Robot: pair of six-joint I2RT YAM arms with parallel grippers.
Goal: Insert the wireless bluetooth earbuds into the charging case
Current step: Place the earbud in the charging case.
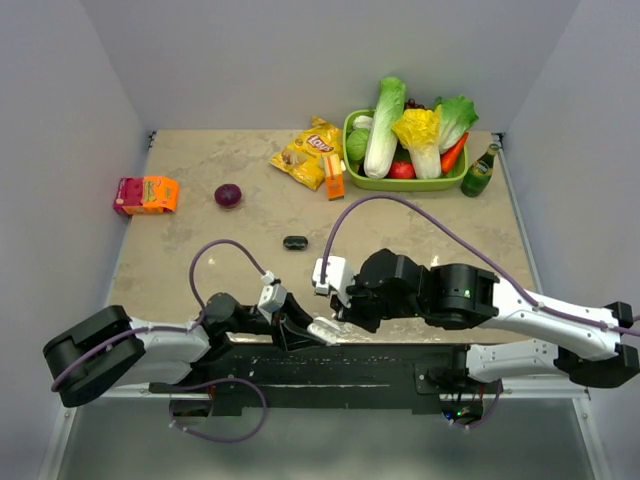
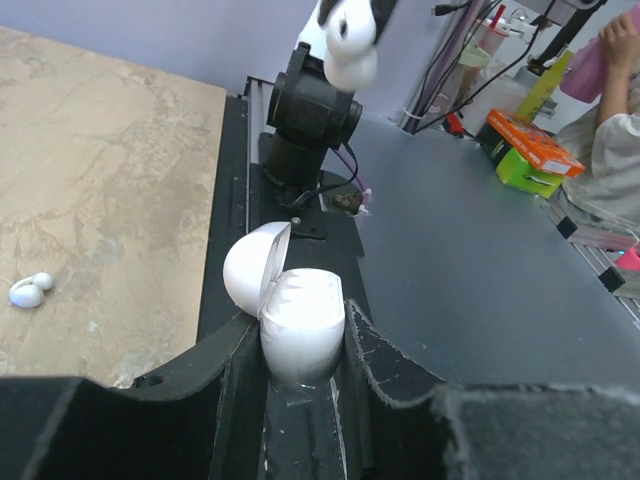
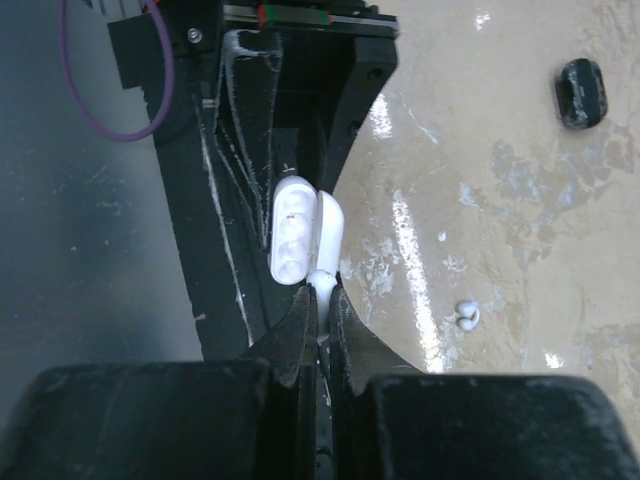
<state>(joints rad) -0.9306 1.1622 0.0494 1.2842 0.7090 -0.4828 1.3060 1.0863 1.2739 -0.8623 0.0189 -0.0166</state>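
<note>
Slippage is looming: right jaws are pinching a white earbud [image 3: 322, 283] (barely) near the open charging case [image 3: 290, 230] that left jaws are clamping.

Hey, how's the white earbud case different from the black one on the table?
The white case is held by the left gripper; the black case lies free on the table. The white case's lid is open; the black case's I cannot tell. Both are pill-shaped.

Bright even light, tabletop [image 3: 400, 215] glare, blurred foreground
</note>
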